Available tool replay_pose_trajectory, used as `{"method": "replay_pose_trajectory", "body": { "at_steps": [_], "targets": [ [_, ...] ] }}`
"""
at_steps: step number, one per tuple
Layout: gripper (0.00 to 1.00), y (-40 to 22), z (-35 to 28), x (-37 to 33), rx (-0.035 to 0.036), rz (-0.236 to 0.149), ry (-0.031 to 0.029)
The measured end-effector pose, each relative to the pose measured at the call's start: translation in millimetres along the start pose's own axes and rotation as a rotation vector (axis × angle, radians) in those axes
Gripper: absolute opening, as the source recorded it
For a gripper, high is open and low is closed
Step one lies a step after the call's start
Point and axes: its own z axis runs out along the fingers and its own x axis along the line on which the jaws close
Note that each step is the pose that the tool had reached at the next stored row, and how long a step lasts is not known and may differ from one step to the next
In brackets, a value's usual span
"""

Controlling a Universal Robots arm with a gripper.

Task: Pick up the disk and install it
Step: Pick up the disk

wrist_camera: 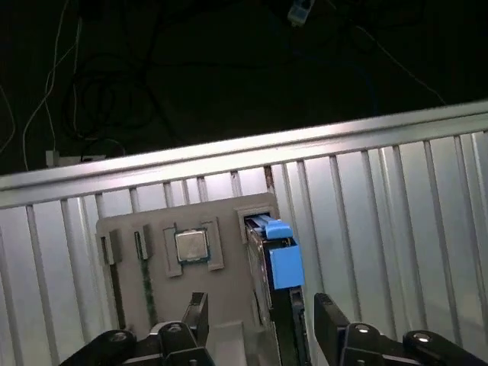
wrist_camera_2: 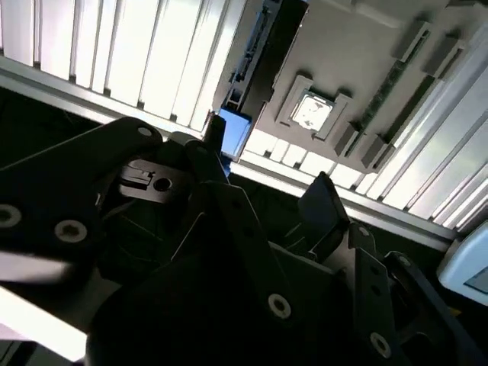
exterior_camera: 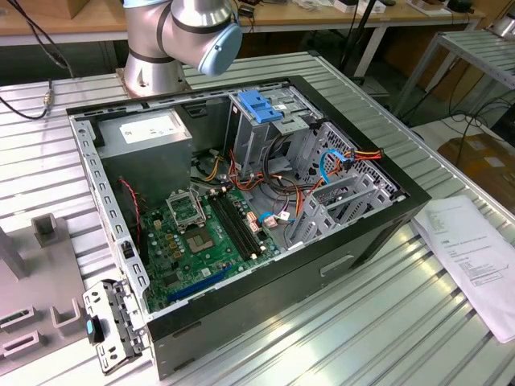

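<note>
The disk (wrist_camera: 273, 263) stands on edge in a slot of the grey fixture plate (wrist_camera: 229, 297), its bright blue carrier end (wrist_camera: 286, 265) facing up. In the second wrist view the same blue end (wrist_camera_2: 235, 134) shows past the dark gripper links. In the exterior view only an empty part of the fixture shows at the lower left, beside the open computer case (exterior_camera: 241, 201). My gripper (wrist_camera: 259, 309) hangs above the fixture, open, one finger (wrist_camera: 195, 309) on each side of the disk's line and clear of it.
A processor chip (wrist_camera: 191, 245) and memory sticks (wrist_camera: 145, 274) sit in the same fixture. The case holds a grey drive cage with a blue latch (exterior_camera: 261, 104), cables and a motherboard (exterior_camera: 205, 233). A paper sheet (exterior_camera: 475, 253) lies on the slatted table at the exterior view's right.
</note>
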Motion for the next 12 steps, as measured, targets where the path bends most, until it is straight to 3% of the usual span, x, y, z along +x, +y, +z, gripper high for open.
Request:
{"method": "replay_pose_trajectory", "body": {
  "at_steps": [2, 5, 9, 12],
  "targets": [
    [0.66, 2.7, 8.1, -9.0, 0.0034, -0.02, -0.0004],
    [0.66, 3.4, 14.0, -10.4, 0.0022, -0.061, 0.0004],
    [0.66, 9.1, 20.9, -9.9, 0.0048, -0.064, 0.0025],
    [0.66, 11.9, 30.9, -9.3, 0.0048, -0.064, 0.0025]
  ]
}}
